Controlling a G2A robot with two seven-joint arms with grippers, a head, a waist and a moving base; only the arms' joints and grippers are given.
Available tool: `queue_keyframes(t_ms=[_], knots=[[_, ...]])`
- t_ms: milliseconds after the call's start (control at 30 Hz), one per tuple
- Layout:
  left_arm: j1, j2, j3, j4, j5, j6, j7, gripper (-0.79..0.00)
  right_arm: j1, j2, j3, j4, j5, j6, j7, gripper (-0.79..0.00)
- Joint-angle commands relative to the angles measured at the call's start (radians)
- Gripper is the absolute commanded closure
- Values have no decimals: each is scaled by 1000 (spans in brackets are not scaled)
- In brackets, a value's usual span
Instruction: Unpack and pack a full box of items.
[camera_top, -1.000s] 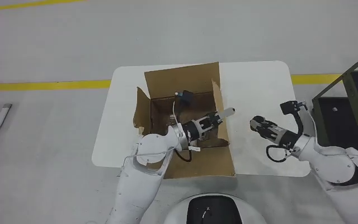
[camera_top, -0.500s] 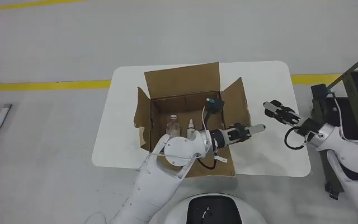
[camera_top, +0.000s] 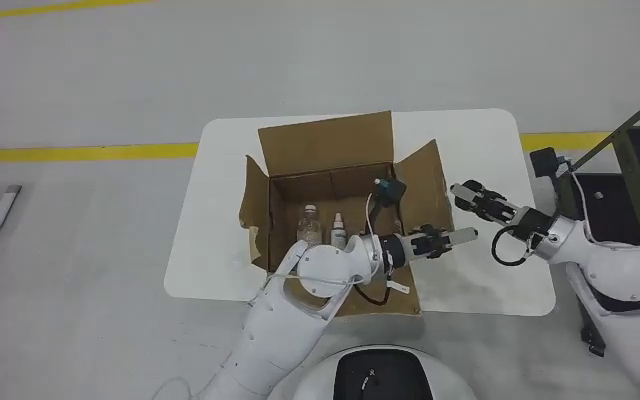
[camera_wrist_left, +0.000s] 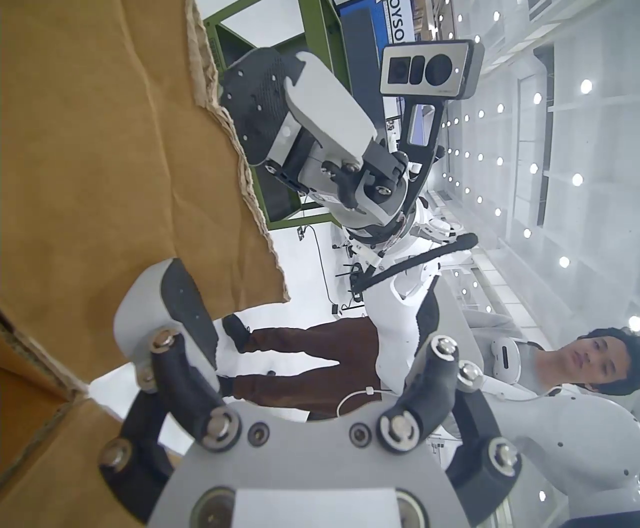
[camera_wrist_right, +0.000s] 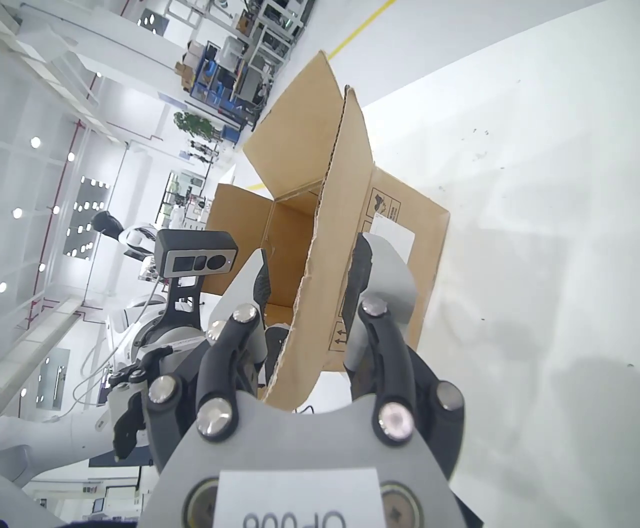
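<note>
1 box (camera_top: 325, 140), 2 btls (camera_top: 310, 222), 1 table (camera_top: 470, 150).

Bright ceiling light, soft shadows, wrist views seemingly bowed at edges.

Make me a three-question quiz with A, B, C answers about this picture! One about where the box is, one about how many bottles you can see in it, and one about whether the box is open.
1. Where does the cardboard box stand?
A. on the white table
B. on the floor
C. on a shelf

2. How many bottles show inside it?
A. one
B. two
C. five

3. How is the box's top?
A. taped shut
B. folded shut
C. open

Answers: 1 A, the table shows on both sides of the box; 2 B, two stand side by side inside; 3 C, its flaps are spread outward.
</note>
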Motion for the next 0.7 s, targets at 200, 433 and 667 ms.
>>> queue_keyframes(t_ms=[200,433,667], knots=[[-1,0,2,-2,2,-2,-14,-785,26,-2,-47,18,-46,31,15,0],[29,22,-81,-38,31,22,-35,-785,-28,1,-11,-4,-32,37,-3,0],[85,51,-180,-115,81,65,-62,-785,-109,7,56,-60,-12,39,-3,0]])
